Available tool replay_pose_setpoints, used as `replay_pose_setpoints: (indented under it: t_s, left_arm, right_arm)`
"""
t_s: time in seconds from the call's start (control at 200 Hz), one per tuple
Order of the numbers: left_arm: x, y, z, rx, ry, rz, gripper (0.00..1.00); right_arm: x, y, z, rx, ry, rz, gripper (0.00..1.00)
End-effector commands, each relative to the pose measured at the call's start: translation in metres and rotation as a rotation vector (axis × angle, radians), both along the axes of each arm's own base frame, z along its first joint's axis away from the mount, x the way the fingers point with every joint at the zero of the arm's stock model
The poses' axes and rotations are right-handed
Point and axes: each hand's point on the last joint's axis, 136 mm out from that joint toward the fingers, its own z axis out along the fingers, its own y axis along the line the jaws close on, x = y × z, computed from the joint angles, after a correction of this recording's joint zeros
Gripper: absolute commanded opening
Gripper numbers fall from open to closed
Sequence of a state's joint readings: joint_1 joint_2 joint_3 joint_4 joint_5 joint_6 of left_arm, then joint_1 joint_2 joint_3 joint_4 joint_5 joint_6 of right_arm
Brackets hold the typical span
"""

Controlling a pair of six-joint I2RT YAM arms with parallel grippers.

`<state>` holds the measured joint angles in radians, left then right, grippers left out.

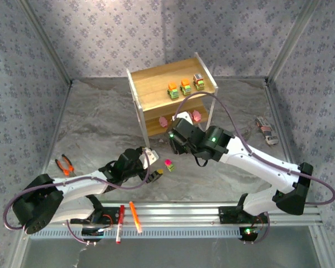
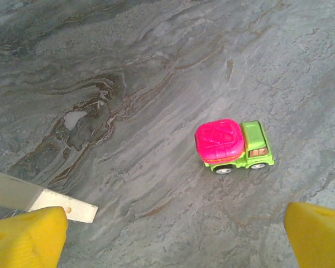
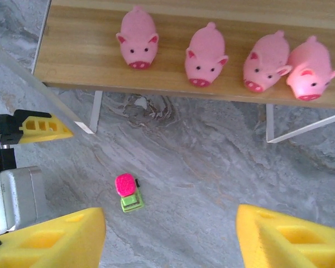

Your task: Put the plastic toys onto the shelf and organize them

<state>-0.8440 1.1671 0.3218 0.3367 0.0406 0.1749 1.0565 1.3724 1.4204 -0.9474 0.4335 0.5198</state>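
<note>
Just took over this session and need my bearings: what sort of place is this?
Probably a lab robot test cell: patterned backdrop walls on aluminium posts, a marble-look tabletop, and a small toy shelf as a prop.

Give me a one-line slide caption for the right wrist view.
Four pink pigs line the shelf board; the magenta-topped truck sits on the table below, ahead of the open right gripper.

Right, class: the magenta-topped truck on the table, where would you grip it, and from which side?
Grip the truck across its two long flanks, coming straight down from above. It stands upright on its wheels with bare table all round, and the flanks look flatter than the domed top, so probably a surer hold. The open left gripper hangs close by.
</note>
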Motion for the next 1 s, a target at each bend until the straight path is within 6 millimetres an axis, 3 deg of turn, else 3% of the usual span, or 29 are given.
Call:
replay_pose_setpoints:
  t_s: [0.0, 0.185, 0.43, 0.47, 0.994]
  left_arm:
    - [0.001, -0.008, 0.009, -0.016, 0.008, -0.024, 1.00]
    - [-0.003, -0.007, 0.007, -0.002, 0.044, -0.028, 1.00]
    - [-0.004, -0.004, 0.005, 0.024, 0.089, -0.006, 1.00]
    - [-0.004, -0.004, 0.005, 0.028, 0.095, -0.004, 1.00]
    - [0.004, 0.002, 0.006, 0.035, 0.109, 0.050, 1.00]
  right_arm:
    - [-0.003, 0.003, -0.011, 0.025, 0.007, -0.011, 0.67]
    - [-0.003, 0.007, -0.042, 0.023, 0.050, -0.013, 0.68]
    - [-0.004, 0.016, -0.067, 0.030, 0.082, -0.004, 0.68]
    - [-0.008, 0.012, -0.083, 0.005, 0.104, -0.003, 0.68]
    - [-0.014, 0.031, -0.133, 0.044, 0.200, 0.069, 0.61]
